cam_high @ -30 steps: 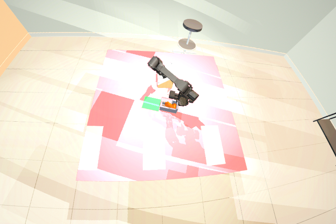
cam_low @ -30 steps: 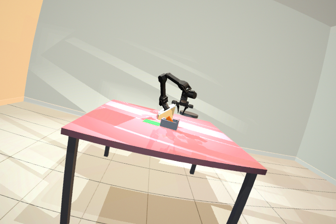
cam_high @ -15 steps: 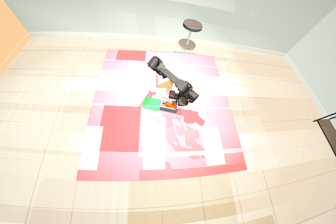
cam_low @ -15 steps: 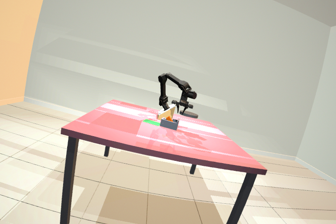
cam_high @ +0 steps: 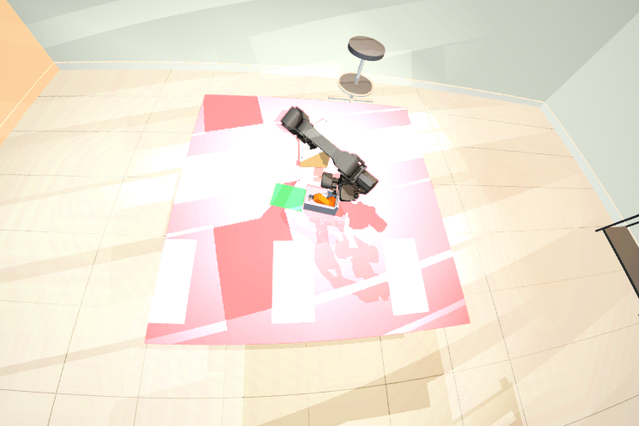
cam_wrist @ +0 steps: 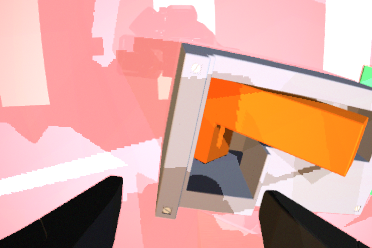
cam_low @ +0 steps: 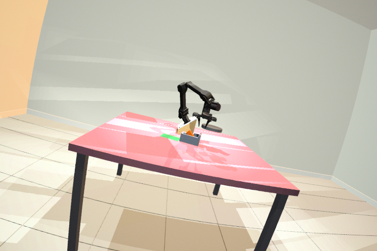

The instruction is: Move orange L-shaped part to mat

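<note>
In the wrist view the frame edge is cutting off both dark fingers and the green mat (cam_wrist: 366, 76) (only a sliver is showing). The orange part (cam_wrist: 286, 121) is hiding much of the tray (cam_wrist: 178, 141) pocket beneath it.

A glossy pink-red surface (cam_low: 128, 146) on dark legs (cam_low: 76, 199) stands on a floor of pale beige tiles (cam_low: 170, 223). A round grey-topped stool (cam_high: 365, 48) on a single metal post stands just beyond the surface's far edge (only its seat shows in the exterior view). Grey-green walls (cam_low: 182, 44) meet one orange wall (cam_low: 18, 38).
</note>
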Action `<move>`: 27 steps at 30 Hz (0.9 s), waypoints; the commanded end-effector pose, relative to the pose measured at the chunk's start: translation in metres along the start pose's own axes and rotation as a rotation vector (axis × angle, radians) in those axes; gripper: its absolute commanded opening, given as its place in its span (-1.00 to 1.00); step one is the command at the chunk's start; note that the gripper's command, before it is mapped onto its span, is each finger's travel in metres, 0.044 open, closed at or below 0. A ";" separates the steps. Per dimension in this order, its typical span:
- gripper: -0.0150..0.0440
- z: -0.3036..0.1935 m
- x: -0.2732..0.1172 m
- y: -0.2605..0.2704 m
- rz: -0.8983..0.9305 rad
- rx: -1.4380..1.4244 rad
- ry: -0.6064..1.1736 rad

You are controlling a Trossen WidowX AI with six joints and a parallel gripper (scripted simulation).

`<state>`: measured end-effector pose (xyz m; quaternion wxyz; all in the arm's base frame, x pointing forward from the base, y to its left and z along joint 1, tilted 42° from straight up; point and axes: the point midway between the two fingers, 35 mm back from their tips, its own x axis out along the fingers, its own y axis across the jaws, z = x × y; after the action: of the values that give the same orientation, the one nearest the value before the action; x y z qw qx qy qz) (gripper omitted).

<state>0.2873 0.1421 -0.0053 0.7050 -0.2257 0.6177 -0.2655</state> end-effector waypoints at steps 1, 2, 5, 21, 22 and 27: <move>0.46 0.002 -0.001 -0.010 0.000 -0.160 0.000; 0.46 0.003 -0.001 -0.014 -0.001 -0.240 0.001; 0.46 0.004 -0.002 -0.027 -0.001 -0.501 0.003; 0.46 0.005 -0.002 -0.077 0.001 -1.510 0.016; 0.46 0.005 -0.002 -0.077 0.001 -1.510 0.016; 0.46 0.005 -0.002 -0.077 0.001 -1.510 0.016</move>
<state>0.2865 0.0989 0.0367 0.4280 -0.6010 0.6558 0.1598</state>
